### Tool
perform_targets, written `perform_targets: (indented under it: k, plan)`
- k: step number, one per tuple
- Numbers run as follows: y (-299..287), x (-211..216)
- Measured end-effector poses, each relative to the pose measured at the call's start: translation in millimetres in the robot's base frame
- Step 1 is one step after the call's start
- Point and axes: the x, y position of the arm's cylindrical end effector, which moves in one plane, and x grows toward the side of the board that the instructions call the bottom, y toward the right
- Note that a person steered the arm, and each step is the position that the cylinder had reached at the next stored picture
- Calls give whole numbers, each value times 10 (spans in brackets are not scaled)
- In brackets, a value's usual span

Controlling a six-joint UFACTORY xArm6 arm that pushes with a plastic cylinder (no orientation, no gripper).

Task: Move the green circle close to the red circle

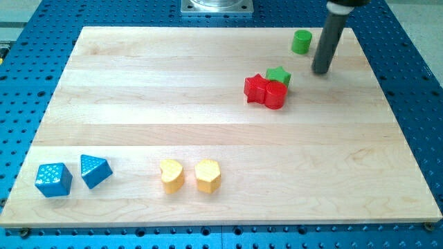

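Note:
The green circle point(301, 41) stands near the view's top right on the wooden board point(138, 104). The red circle point(275, 95) lies lower and to the left of it, touching a red star point(257, 88) on its left and a green star point(278, 75) just above it. My tip point(320, 70) is at the end of the dark rod, just right of and below the green circle, and up and to the right of the red circle. It touches no block.
Two blue blocks point(53, 179) point(94, 170) sit at the view's bottom left. Two yellow blocks point(171, 175) point(208, 175) sit at the bottom centre. A metal mount point(217, 6) is at the top edge.

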Motion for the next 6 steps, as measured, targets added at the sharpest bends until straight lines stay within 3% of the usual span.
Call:
perform_targets:
  k: [1,2,4,5,6]
  plan:
    - [228,-811]
    - [-387,-1027]
    - [-391,563]
    - [-389,496]
    - [-517,702]
